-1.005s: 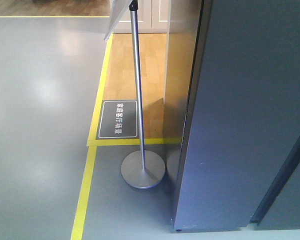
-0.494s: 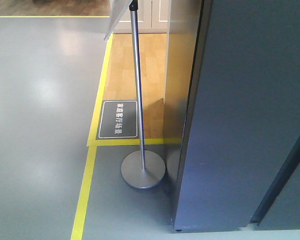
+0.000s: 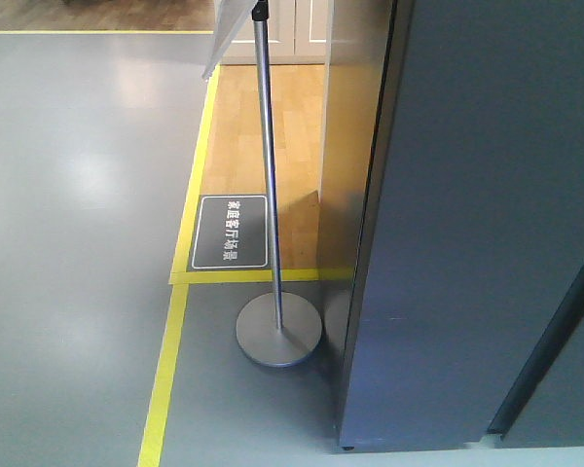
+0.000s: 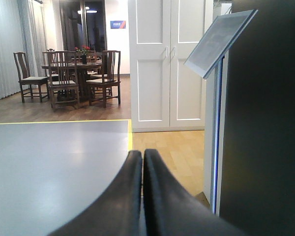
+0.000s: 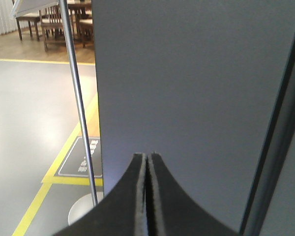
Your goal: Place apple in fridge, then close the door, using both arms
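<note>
Left gripper, fingers pressed together, nothing betw. them, near centre. Right: dark fridge side; sign stand w/ tilted panel just beside it. Far: white double doors; far left, dining table w/ chairs.

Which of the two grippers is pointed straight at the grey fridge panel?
The right gripper: its shut fingers face the grey fridge panel. The left gripper looks past it toward white cupboard doors.

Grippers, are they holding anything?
No. The left gripper and the right gripper are both shut with nothing between their fingers.
</note>
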